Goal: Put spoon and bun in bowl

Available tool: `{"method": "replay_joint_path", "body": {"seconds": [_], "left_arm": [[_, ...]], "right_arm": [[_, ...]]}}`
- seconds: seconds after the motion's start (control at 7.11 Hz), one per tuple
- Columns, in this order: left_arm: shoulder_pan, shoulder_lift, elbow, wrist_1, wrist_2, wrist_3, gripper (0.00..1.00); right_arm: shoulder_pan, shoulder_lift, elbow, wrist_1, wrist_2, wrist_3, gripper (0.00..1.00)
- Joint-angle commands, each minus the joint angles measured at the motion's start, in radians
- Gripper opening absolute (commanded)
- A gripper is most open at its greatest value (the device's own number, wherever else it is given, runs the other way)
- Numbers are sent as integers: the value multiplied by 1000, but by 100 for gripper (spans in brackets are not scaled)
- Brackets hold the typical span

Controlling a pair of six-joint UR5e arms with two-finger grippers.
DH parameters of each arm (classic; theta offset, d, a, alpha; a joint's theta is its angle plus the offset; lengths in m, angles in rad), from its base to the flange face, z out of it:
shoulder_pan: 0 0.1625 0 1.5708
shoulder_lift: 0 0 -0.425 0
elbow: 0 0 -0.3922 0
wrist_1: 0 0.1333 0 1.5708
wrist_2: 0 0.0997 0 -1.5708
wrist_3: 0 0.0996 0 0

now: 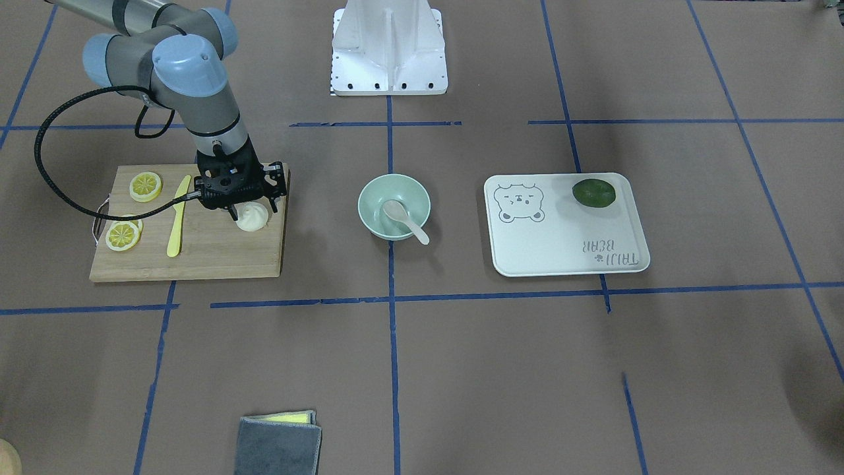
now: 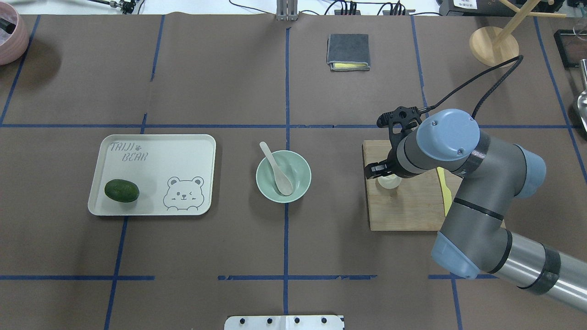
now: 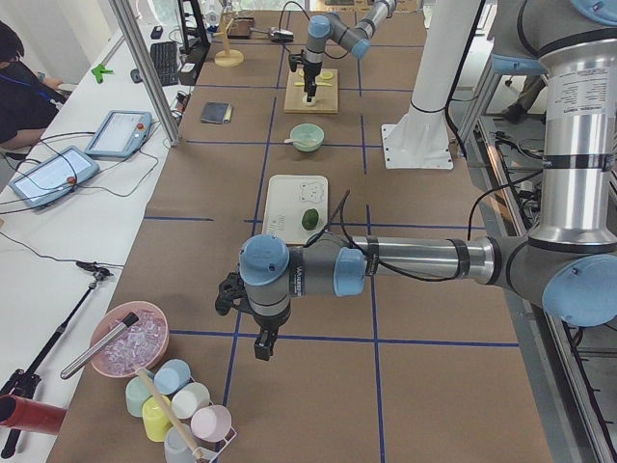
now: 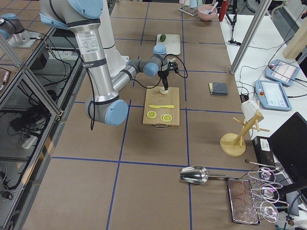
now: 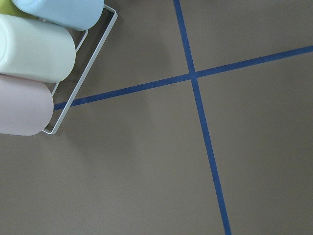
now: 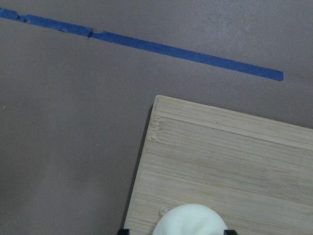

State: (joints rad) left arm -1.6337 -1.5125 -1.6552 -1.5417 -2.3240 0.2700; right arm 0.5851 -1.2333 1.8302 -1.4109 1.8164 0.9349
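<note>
Facing the robot: the right gripper point(image 1: 249, 210) stands down over the bun point(image 1: 252, 220), its jaws spread wide to either side of it. The bun sits on the cutting board point(image 1: 211, 254) toward the counter's right end, near the board's edge that faces the counter's middle. Three lemon slices point(image 1: 145, 186) and a yellow knife point(image 1: 177, 218) lie on the same board. The bowl point(image 1: 370, 196) stands at the counter's middle. The spoon point(image 1: 405, 220) is in it, scoop inside and handle leaning over the rim toward the operators' edge. A tray point(image 1: 567, 241) toward the left end carries a green fruit point(image 1: 593, 192).

From overhead: the right arm hides most of the board, and the bun shows just under the wrist. A folded cloth point(image 2: 348, 52) lies near the operators' edge.

From the left end: the left gripper point(image 3: 262, 345) hangs above the bare counter near that end. I cannot tell how far its claw is spread.

From the right end: the right gripper points straight down at the bun.

Left wrist: pastel cups point(image 5: 34, 49) lie in a wire rack point(image 5: 83, 73) beside crossing tape lines point(image 5: 195, 78).

Right wrist: the bun's top shows at the bottom edge between two dark fingertips point(image 6: 230, 231). A strip of board shows between it and the other tip.
</note>
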Motion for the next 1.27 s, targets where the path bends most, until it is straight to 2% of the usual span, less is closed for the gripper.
{"method": "replay_joint_path", "body": {"seconds": [0.0,0.28,0.42,0.56,0.7,1.13], "left_arm": [[0,0,0,0,0,0,100],[0,0,-2,0,0,0,100],[0,0,-2,0,0,0,100],[0,0,-2,0,0,0,100],[0,0,-2,0,0,0,100],[0,-2,-3,0,0,0,100]], "right_arm": [[1,-3,-6,0,-2,-5,70],[-1,-6,-6,0,-3,-7,70],[-4,-6,-8,-2,-2,-7,59],[-4,-6,-8,-5,-2,-7,33],[-4,-5,-6,-8,-2,-4,0],[-5,29,12,-14,0,15,0]]}}
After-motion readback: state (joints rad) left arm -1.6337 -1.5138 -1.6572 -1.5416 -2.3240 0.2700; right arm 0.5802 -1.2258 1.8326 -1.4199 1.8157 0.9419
